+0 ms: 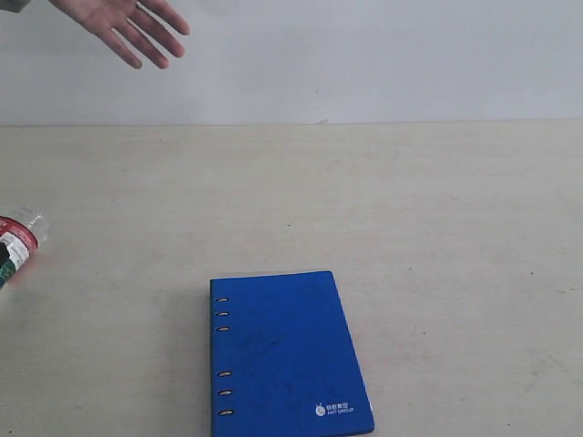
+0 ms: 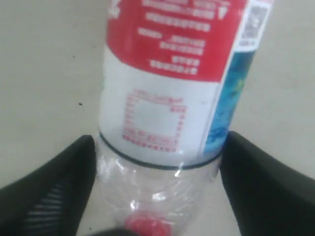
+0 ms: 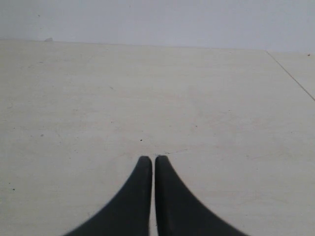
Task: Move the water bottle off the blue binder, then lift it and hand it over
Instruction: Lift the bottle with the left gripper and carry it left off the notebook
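Observation:
The water bottle (image 1: 16, 244) shows only partly at the far left edge of the exterior view, tilted, well apart from the blue binder (image 1: 284, 357). The binder lies flat and closed near the table's front edge, with nothing on it. In the left wrist view the bottle (image 2: 167, 98) fills the frame, its red cap (image 2: 147, 227) towards the camera. My left gripper (image 2: 160, 145) is shut on its clear shoulder, one black finger (image 2: 59, 191) on each side. My right gripper (image 3: 150, 158) is shut with nothing in it, over bare table. Only a black bit of my left gripper shows in the exterior view.
A person's open hand (image 1: 132, 27) reaches in at the top left, above the far part of the beige table (image 1: 383, 200). A pale wall stands behind the table's far edge.

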